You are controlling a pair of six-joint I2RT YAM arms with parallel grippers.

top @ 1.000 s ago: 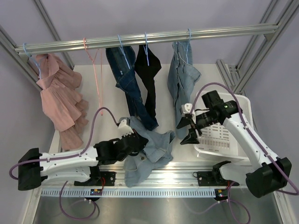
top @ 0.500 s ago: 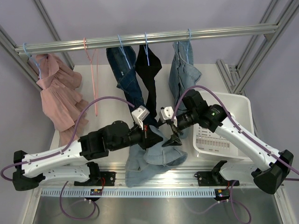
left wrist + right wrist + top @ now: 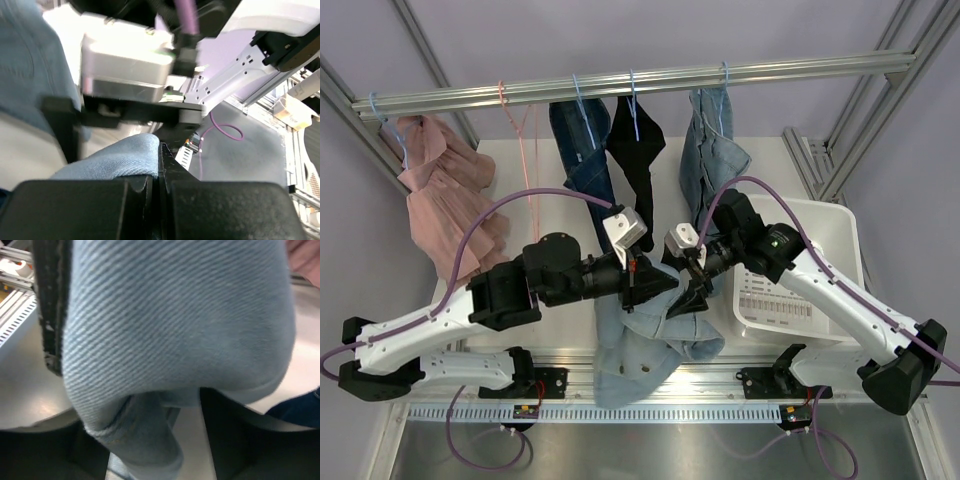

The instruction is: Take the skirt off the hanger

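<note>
Purple walls framed a white table [image 3: 560,200] under an aluminium rail [image 3: 650,78] hung with clothes. Far left, a pink garment [image 3: 445,205] drooped from its hanger, and beside it a pink hanger [image 3: 528,150] hung bare, so the skirt looked to be already off.

Moving in to centre, the left gripper [image 3: 658,284] was clamped tight on a fold of the light denim skirt [image 3: 645,345], its jaws pressed together with cloth bulging out above them. The skirt was bunched between the two claws, its lower part spilling onto the table toward the near edge.

Just beside it, the right gripper [image 3: 688,298] had its jaws spread, denim draped over and hanging between them without being pinched.

That was the worry: one small pinch carried the whole garment. If that fold slipped, the heavy denim could slide off the front edge. The two wrists sat nearly touching, so any careless swing could knock them together. The dark jeans [image 3: 582,150] and black garment [image 3: 635,150] dangled just behind, easy to snag.

Far right, the white basket [image 3: 840,225] waited.
</note>
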